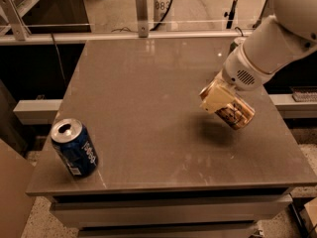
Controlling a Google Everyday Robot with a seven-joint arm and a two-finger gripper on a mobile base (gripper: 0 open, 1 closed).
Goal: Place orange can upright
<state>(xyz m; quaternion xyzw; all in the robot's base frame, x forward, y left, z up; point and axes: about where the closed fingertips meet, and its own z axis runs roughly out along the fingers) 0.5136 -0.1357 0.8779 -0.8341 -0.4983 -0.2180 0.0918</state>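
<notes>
The orange can (237, 115) is tilted, its end pointing down and to the right, held a little above the right side of the grey table (148, 108). My gripper (218, 99) is shut on the orange can at its upper end, with the white arm reaching in from the upper right. A shadow lies on the table under the can.
A blue can (74, 148) stands upright near the table's front left corner. A metal railing (141, 29) runs behind the table's far edge. The table's right edge is close to the held can.
</notes>
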